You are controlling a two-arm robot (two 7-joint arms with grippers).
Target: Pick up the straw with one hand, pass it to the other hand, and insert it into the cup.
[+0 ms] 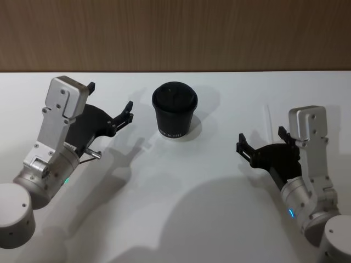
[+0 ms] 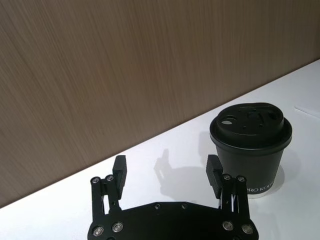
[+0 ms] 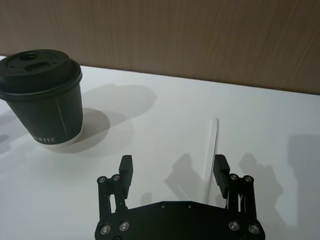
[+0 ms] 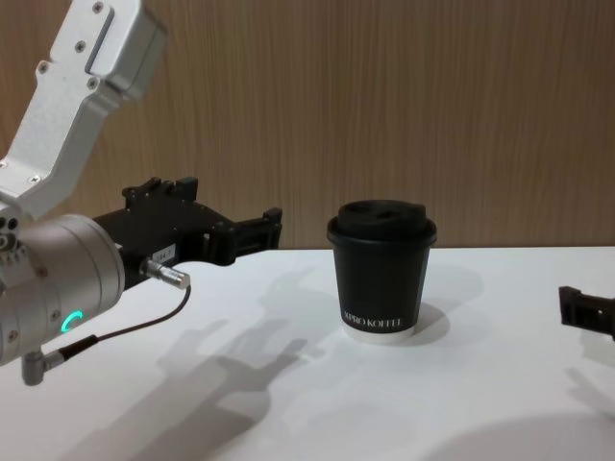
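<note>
While both arms reach out over the white table [image 1: 181,208], nearest the robot sit their silver-grey wrists, and a green ring light [image 4: 69,320] glows on the left one, with a thin black cable [image 4: 125,331] looping under it. Just ahead of that wrist, the left gripper [image 1: 111,99] is held clear above the tabletop on the left side, its jaws spread wide and holding nothing; its shadow falls on the table beneath it. Over on the right side, the right gripper [image 1: 262,139] is also wide open and empty, its black fingers pointing away from the robot. Right in front of it lies the straw [image 1: 268,118], thin and white, flat on the table, running away from the robot. In the right wrist view the straw [image 3: 212,150] comes in close beside one of the open fingers [image 3: 220,165] at its near end, though I cannot tell whether they touch. Farther back, near the middle of the table and well apart from the straw, the cup [image 1: 174,109] stands upright with its black domed lid on, white lettering near its base. The left gripper's fingertips point toward it but stop short of it. Behind everything runs a wood-panelled wall [image 1: 175,33].
</note>
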